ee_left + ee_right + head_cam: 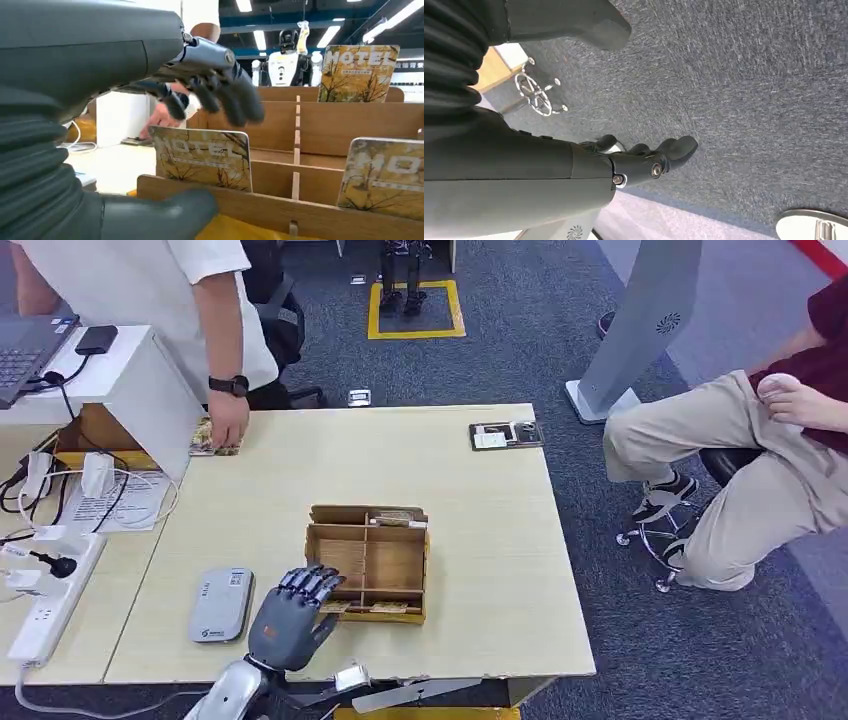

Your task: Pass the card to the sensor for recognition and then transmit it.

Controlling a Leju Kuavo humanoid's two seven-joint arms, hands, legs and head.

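Item: hotel card (202, 157), yellow-brown with bare trees and white "HOTEL" lettering, rounded corners. It stands upright in the near slot of the wooden card box (368, 562), directly under my left hand's fingers (235, 102) and above my thumb (160, 215); fingers and thumb are apart and not touching it.

My left hand (292, 610): spread open, holding nothing, poised at the near left corner of the box. Just to its left lies the grey card sensor (221, 604), flat on the surface (470, 500). Beyond the box the surface is bare up to its far edge; the near edge runs close behind my wrist.

My right hand (644, 160): hanging over blue-grey carpet (749, 85), fingers loosely curled, nothing in them.

The left wrist view shows a second card (382, 177) standing in the next slot along the same row, and a third (359, 74) at the box's far wall; the head view shows these only as thin slivers. The head view shows a person's hand (228, 420) resting on a stack of cards (205, 440) at the far left of the surface.
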